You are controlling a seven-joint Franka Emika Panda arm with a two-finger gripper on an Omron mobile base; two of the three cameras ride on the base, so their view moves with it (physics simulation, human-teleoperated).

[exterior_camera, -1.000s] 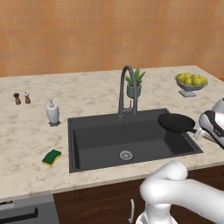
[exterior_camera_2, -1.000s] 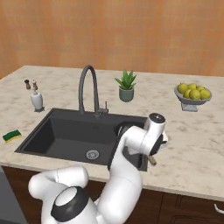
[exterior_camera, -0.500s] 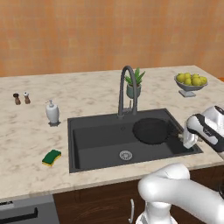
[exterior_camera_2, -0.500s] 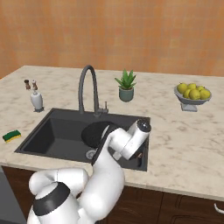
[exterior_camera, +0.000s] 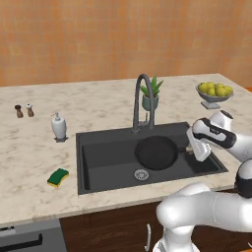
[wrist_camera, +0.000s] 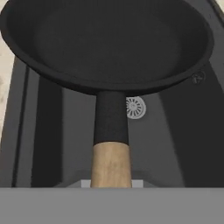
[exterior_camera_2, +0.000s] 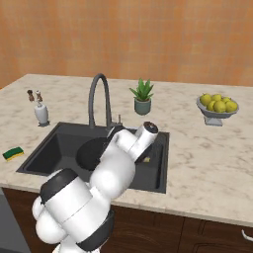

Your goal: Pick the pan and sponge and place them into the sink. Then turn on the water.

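You're looking at a home kitchen. A marbled beige counter (exterior_camera: 98,106) runs under an orange-brown wall (exterior_camera: 123,34), with a dark grey sink (exterior_camera: 98,152) set into it and a tall arched faucet (exterior_camera: 140,101) behind the basin. On the counter you have a white soap dispenser (exterior_camera: 58,126), salt and pepper shakers (exterior_camera: 24,110), a small potted plant (exterior_camera: 150,94), a bowl of lemons (exterior_camera: 214,91) and a green-and-yellow sponge (exterior_camera: 58,177). A black pan (exterior_camera: 156,151) hangs over the basin. Dark wooden cabinet fronts (exterior_camera_2: 188,232) sit below the counter edge
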